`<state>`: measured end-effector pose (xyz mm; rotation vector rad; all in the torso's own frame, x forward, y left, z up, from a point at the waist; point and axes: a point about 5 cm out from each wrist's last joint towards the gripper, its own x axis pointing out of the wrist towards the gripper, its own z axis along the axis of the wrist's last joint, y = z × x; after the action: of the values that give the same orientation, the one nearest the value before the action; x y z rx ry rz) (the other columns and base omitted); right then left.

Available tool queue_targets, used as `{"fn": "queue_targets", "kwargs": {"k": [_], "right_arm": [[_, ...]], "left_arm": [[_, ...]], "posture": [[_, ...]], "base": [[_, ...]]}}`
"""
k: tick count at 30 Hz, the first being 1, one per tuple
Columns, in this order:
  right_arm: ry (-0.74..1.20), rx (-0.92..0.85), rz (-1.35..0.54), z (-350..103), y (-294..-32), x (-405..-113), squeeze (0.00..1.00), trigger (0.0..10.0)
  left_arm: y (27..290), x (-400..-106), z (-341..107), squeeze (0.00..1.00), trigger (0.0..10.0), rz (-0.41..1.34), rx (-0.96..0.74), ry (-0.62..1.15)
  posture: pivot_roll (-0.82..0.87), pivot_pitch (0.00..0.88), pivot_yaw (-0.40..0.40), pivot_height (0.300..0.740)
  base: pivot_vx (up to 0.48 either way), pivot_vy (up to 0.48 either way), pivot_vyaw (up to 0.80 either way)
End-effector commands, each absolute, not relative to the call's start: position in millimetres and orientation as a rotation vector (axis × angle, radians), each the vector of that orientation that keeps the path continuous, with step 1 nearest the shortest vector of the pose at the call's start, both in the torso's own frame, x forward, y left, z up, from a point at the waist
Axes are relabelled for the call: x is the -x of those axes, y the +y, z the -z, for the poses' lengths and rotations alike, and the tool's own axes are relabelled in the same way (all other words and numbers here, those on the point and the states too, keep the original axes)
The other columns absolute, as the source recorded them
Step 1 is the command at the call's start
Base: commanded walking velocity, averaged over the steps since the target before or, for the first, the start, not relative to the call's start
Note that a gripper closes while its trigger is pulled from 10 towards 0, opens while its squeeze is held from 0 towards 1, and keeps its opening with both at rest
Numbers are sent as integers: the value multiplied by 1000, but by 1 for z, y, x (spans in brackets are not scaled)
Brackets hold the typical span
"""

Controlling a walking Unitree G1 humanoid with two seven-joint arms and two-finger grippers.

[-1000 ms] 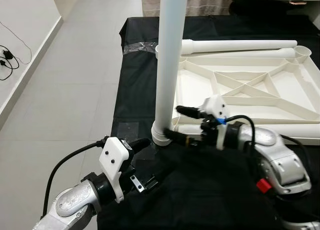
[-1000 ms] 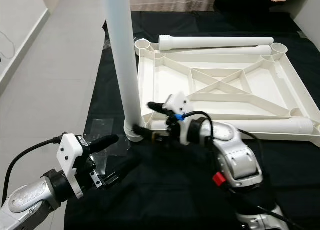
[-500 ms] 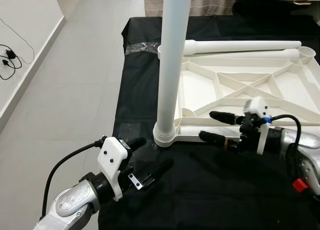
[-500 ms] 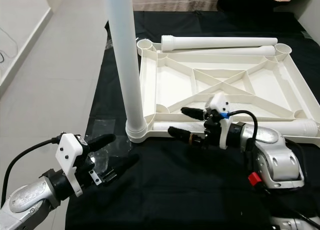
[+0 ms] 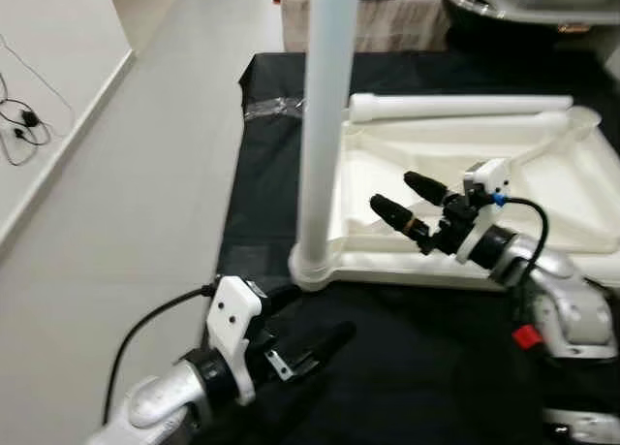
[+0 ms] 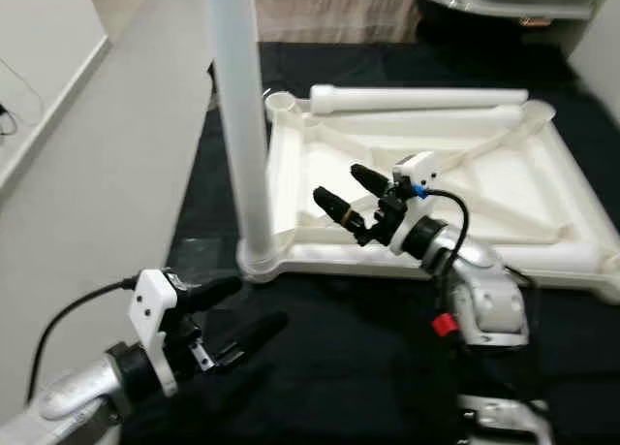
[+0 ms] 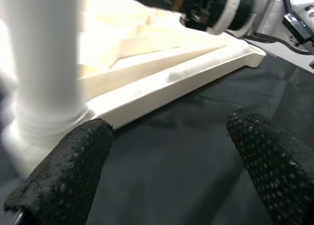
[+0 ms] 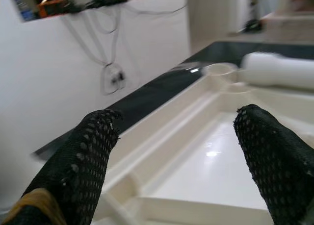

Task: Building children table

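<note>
The white tabletop (image 5: 455, 198) lies upside down, ribs up, on the black cloth (image 5: 426, 367), toward the cloth's far right; one white leg (image 5: 320, 125) stands upright in the tabletop's near-left corner socket, and two more loose legs (image 5: 460, 104) lie side by side along the tabletop's far edge. What changed: a second ago my right gripper (image 5: 399, 201) was down at the base of the standing leg, at the corner socket; half a second ago it had pulled back to the right along the near edge, and now it's lifted above the tabletop's ribbed inside, fingers apart, holding nothing, pointing toward the far-left corner. The leg stayed upright with nothing holding it, so I judge it seated well enough. In the right wrist view both fingertips (image 8: 88, 151) are spread wide with the tray-like underside and the end of a loose leg (image 8: 279, 68) ahead. My left gripper (image 5: 310, 329) hovers low over the cloth just off the near-left corner, fingers apart, empty, with the leg base (image 7: 44, 112) close in front in its wrist view. It reads as one leg done, three sockets left; the next thing is probably fetching a loose leg from the far edge.
</note>
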<state>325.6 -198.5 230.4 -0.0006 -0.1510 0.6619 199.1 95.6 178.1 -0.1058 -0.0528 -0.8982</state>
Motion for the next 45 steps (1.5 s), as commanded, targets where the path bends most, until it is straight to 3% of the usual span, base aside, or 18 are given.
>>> {"fn": "queue_targets", "kwargs": {"k": [1, 22, 30, 35, 37, 45], "right_arm": [[-134, -12, -617, -222, -202, -327, 0, 10000], [-113, 60, -551, -206, -180, -336, 0, 10000], [-76, 104, -484, -199, -183, -339, 0, 10000], [-15, -7, -522, -190, -184, -332, 0, 10000], [50, -117, -598, -185, -190, -320, 0, 10000], [136, -245, -653, -183, -206, -310, 0, 10000]], "left_arm": [[96, -199, -175, 0, 10000, 904, 114, -33], [94, -209, -172, 0, 10000, 878, 105, -44], [112, -217, -151, 0, 10000, 721, 66, 31], [126, -211, -134, 0, 10000, 637, 0, 65], [125, -199, -125, 0, 10000, 645, -33, 81], [121, -192, -126, 0, 10000, 620, -106, 9]], "posture": [[49, 202, 2, 740], [45, 201, -5, 740], [43, 200, -3, 740], [36, 195, -15, 740], [32, 191, -19, 740], [10, 182, -16, 740]], "base": [[0, -420, 0], [0, -427, 0], [0, -195, 0], [0, 0, 0], [0, 0, 0], [0, 0, 0]]}}
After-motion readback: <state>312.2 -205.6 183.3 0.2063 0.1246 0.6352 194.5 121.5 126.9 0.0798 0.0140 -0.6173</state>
